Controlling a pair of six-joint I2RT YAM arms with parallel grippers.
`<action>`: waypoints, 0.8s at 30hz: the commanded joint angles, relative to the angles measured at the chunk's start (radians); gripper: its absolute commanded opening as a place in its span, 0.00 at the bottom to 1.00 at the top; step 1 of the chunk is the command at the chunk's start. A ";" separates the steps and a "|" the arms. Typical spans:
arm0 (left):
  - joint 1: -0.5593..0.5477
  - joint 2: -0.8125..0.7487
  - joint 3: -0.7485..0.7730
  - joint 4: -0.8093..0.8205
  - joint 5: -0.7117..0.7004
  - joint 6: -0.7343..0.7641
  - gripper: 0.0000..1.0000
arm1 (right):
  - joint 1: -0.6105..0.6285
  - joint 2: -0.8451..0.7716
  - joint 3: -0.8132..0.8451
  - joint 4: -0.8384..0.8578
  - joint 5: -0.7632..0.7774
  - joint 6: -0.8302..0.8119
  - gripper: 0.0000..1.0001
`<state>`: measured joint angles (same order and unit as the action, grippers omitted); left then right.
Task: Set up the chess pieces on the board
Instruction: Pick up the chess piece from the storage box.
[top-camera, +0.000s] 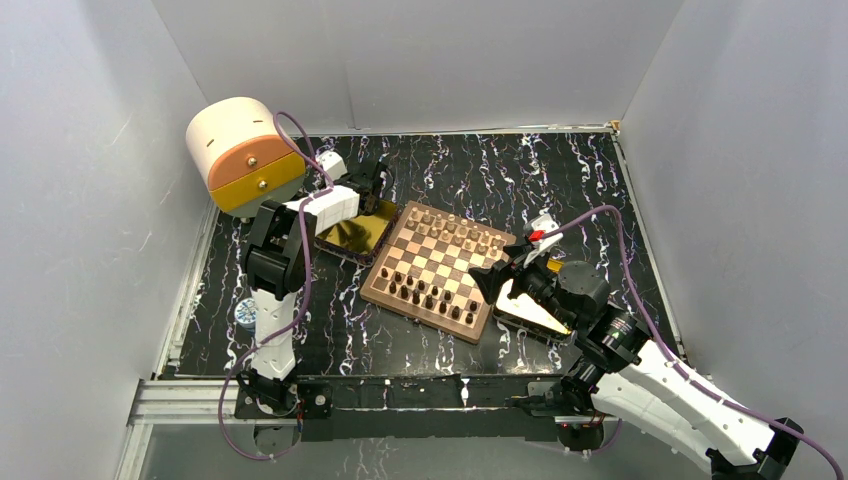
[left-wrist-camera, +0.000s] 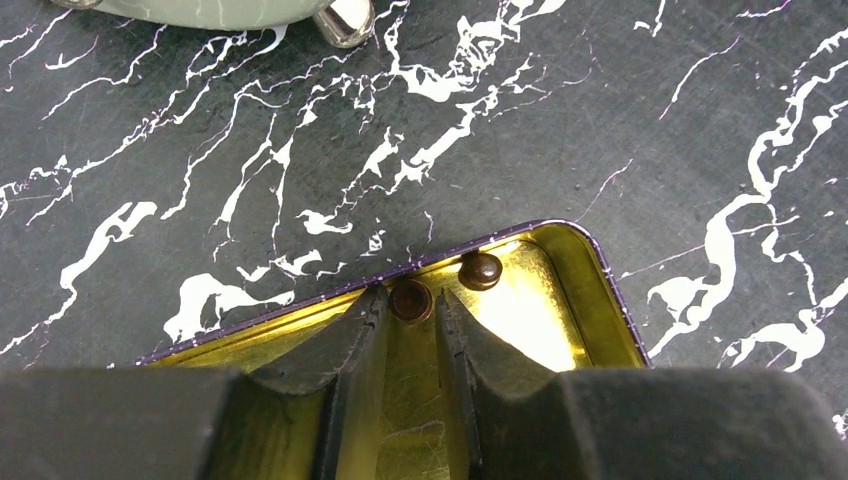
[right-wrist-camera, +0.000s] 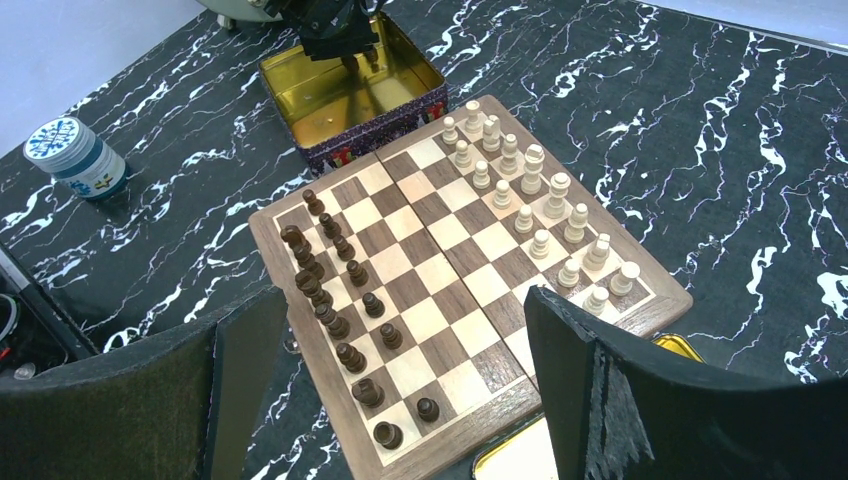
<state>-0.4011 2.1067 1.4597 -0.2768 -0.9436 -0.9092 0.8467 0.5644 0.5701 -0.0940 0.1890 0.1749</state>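
The square wooden chessboard with tan and brown checks is lying at the centre of the top view, on the black, white-veined marble tabletop. In the right wrist view, small dark brown turned pieces are standing in two ranks along the board's left side. Light tan turned pieces are filling its upper right side.

The right gripper is hovering over the board's near edge with its black fingers spread wide, holding nothing. They are blocking that frame's lower corners and most of a second shiny gold tray, which the bottom edge is also cutting off.

The left gripper is reaching into a corner of a shiny gold rectangular tin lying off the board's upper left side in the top view. Its fingers are sitting narrowly parted on either side of a round dark piece. Whether the pads are actually pressing on it cannot be told from this angle. Another dark piece is lying just beside it, near the tin's wall. A pale rounded object with a chrome foot is being cropped by the top edge.
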 joint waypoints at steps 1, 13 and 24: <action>0.005 0.004 0.042 0.004 -0.081 -0.020 0.22 | 0.005 0.000 0.005 0.071 0.025 -0.024 0.99; 0.004 0.014 0.036 -0.001 -0.076 -0.036 0.23 | 0.005 -0.019 -0.006 0.066 0.036 -0.023 0.99; 0.005 0.012 0.040 -0.005 -0.067 -0.040 0.09 | 0.004 -0.023 -0.018 0.063 0.049 -0.022 0.99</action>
<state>-0.4011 2.1284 1.4696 -0.2764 -0.9546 -0.9314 0.8467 0.5552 0.5587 -0.0944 0.2146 0.1608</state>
